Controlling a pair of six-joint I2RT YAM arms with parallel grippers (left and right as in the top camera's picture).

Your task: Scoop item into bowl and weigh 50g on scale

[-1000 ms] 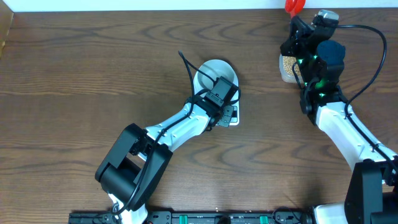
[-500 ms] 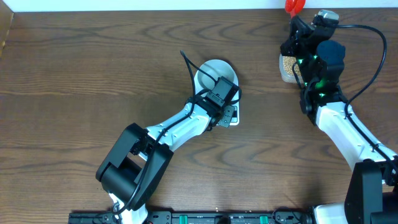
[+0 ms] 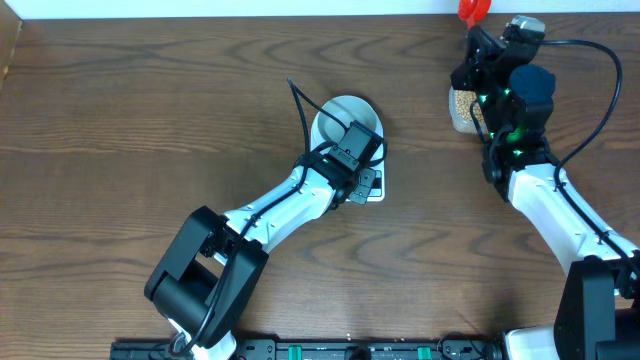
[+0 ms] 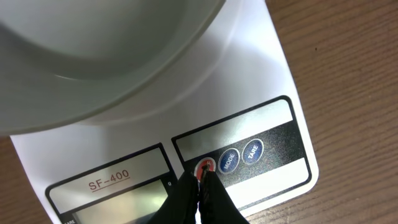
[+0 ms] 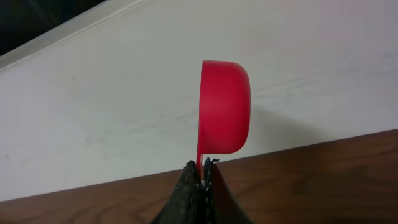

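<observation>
The pale bowl stands on the white scale, its outer wall filling the top of the left wrist view. My left gripper is shut and empty, with its tips on the red round button beside the MODE button. In the overhead view the left gripper covers the scale's front edge. My right gripper is shut on the thin handle of a red scoop, held up at the table's far right edge. The beige beans lie in a clear tub under the right arm.
A white wall runs along the table's back edge. The right arm overhangs the tub. A black cable arches beside the bowl. Bare brown tabletop stretches to the left.
The left arm's rear links have shifted a little to the left, while its fingertips stay on the scale's buttons. The right arm and scoop have not moved.
</observation>
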